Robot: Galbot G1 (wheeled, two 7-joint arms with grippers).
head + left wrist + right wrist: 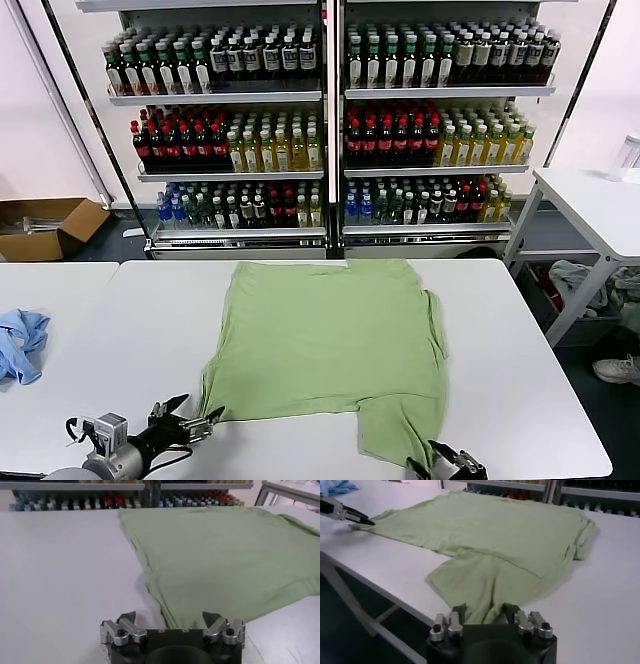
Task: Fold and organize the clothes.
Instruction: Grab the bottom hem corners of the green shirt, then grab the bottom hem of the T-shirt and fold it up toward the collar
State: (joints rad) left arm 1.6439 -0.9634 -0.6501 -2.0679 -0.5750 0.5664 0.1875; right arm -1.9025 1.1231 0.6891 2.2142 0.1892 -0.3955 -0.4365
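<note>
The right tool (485, 612) sits low at the near edge of the white worktop (520, 350), its fingers (458, 611) drawn in close around the bunched hem of the shirt's nearest flap, the cloth puckered between them. The left tool (170, 617) reaches in level with the worktop at the shirt's near left corner, its fingers spread wide; the corner's edge lies in the gap between them.

The light green shirt (330, 340) lies spread flat across the middle of the worktop, plain side up, soft and matte with gentle wrinkles. One sleeve folds over at its right side, and a long flap hangs toward the near edge where the right tool has it.

Well to the left of the shirt, a crumpled light blue cloth (20, 345) lies on the worktop. Beyond the shirt stand glass-fronted shelves (330, 130) packed with rows of bottles. Left of the shelves an open cardboard box (50, 228) rests on the floor; right of the shirt stands a second white table (590, 205).
</note>
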